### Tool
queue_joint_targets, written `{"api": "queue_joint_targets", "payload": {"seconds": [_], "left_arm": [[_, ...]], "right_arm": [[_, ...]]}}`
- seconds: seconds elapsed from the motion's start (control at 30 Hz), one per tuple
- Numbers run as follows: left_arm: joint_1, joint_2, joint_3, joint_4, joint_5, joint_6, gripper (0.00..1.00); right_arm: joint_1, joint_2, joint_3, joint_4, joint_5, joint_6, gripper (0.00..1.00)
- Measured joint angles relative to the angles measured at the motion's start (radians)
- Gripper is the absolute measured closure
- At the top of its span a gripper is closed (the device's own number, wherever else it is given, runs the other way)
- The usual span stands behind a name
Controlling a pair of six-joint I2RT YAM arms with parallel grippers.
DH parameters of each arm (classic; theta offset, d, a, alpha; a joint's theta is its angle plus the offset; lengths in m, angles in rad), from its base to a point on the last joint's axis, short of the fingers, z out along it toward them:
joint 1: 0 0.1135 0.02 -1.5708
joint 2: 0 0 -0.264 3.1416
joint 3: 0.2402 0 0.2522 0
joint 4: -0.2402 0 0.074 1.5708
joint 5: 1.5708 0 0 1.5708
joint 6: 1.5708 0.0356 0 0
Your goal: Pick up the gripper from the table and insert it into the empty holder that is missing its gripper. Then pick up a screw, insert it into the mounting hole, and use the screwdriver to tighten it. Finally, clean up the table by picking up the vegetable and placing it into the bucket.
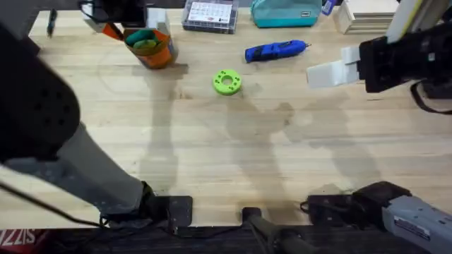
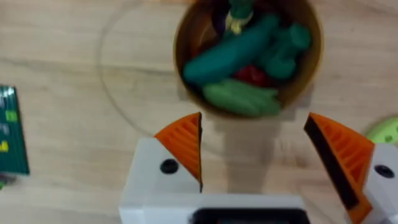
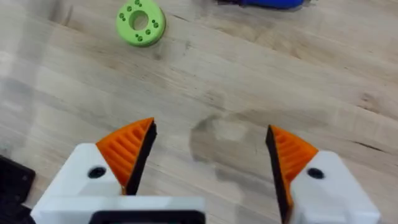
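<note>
Orange bucket [image 2: 247,57] holds the green vegetable [image 2: 231,50], with the left claw [image 2: 264,155] wide open and empty above it, apparently just released. Right claw [image 3: 208,158] hangs open and empty over bare counter [image 3: 249,93]; the screwdriver [image 1: 276,51] lies at twelve o'clock.

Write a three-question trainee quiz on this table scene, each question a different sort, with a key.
1. True or false: the bucket already holds toy vegetables.
2. Multiple choice: in the overhead view, the screwdriver lies A) inside the bucket, B) on the table beyond the green disc, C) in the right gripper.
3. Fill in: the left gripper, hanging near the bucket, has its jaws ____.

Key: 1 true; 2 B; 3 open.
</note>
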Motion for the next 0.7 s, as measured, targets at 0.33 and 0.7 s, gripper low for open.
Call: {"api": "queue_joint_targets", "payload": {"seconds": [0.33,0.7], "left_arm": [[-0.068,-0.417,-0.030,-0.192,0.003,-0.036,0.015],[-0.082,-0.804,-0.173,-0.238,0.009,-0.088,0.015]], "right_arm": [[0.000,0.000,0.000,0.000,0.000,0.000,0.008],[0.000,0.000,0.000,0.000,0.000,0.000,0.008]]}}
